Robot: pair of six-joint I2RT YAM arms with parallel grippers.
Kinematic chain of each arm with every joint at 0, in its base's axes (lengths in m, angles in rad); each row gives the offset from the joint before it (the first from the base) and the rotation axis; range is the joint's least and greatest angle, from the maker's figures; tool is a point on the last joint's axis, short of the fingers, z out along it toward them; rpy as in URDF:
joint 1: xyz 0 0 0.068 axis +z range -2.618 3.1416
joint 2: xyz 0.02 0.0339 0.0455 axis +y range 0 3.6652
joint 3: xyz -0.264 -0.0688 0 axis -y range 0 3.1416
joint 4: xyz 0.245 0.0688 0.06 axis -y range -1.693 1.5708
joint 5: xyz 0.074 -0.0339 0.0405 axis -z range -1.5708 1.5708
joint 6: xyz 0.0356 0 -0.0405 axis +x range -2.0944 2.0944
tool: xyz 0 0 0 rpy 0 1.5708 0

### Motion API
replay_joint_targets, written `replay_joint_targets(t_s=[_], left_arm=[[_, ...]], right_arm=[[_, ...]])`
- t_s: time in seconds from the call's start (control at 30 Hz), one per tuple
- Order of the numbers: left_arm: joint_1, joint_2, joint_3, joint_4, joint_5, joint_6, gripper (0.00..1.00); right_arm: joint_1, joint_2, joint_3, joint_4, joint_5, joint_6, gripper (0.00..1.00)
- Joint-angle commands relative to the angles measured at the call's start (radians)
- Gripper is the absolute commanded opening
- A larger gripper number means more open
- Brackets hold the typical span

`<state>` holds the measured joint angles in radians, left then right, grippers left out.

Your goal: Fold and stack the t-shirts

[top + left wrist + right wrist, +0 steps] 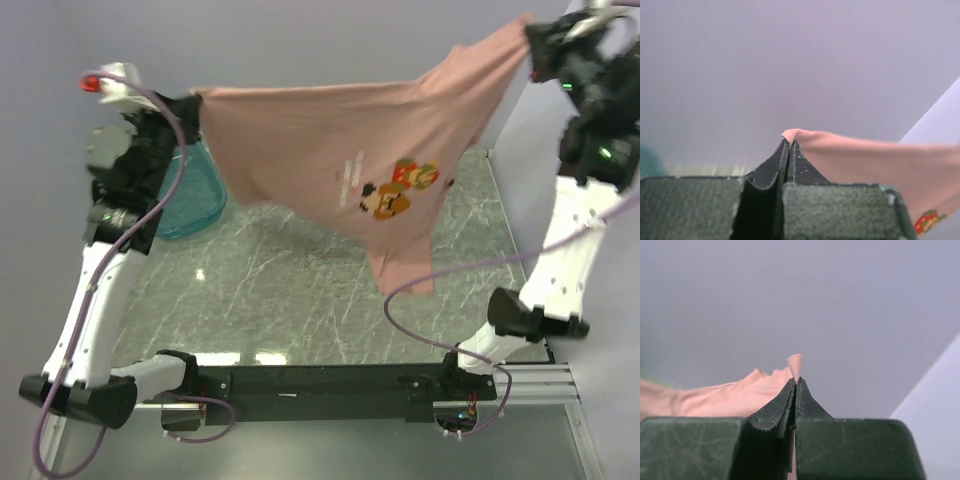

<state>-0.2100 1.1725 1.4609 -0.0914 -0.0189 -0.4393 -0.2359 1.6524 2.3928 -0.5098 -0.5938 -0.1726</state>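
- A dusty-pink t-shirt [330, 150] hangs in the air above the table, stretched between the two grippers like washing on a line.
- Its long axis runs left to right across the top view and rises toward the right, so the right end is higher.
- The cloth sags below that line, and its lowest point dangles right of centre, clear of the table.
- The chest graphic [400, 188], small orange-brown pixel figures, faces the overhead camera and sits tilted. The white text beside it is too small to read.
- The left gripper [190, 105] is clamped on the shirt's left end. Its wrist view shows a fold of pink pinched between closed jaws.
- The right gripper [535, 45] is clamped on the raised right end, with a nub of fabric poking above its closed jaws.
- Which parts of the shirt are pinched, hem, sleeve or shoulder, cannot be told.
- A teal tub [195, 205] stands at the table's far left, partly hidden by the left arm and the shirt.
- The grey marbled table [300, 290] lies below everything.
- A purple cable [440, 275] loops near the right arm.
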Motion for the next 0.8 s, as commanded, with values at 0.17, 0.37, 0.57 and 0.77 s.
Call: replay_joint_targets(t_s=[0.17,0.37,0.57,0.77], left_arm=[[0.001,-0.143,0.216,0.142,-0.033,0.008,0.0],[0.001,-0.195,0.236,0.127,-0.029,0.002,0.0],[0.001,-0.235,0.208,0.094,-0.055,0.007,0.0],[0.001,-0.234,0.132,0.05,-0.069,0.004,0.0]], right_arm=[[-0.141,-0.189,0.138,0.293,0.04,0.286,0.0],[-0.27,-0.218,0.184,0.41,0.042,0.419,0.0],[-0.306,-0.221,0.138,0.453,0.019,0.466,0.0],[-0.304,-0.201,0.017,0.422,-0.046,0.456,0.0]])
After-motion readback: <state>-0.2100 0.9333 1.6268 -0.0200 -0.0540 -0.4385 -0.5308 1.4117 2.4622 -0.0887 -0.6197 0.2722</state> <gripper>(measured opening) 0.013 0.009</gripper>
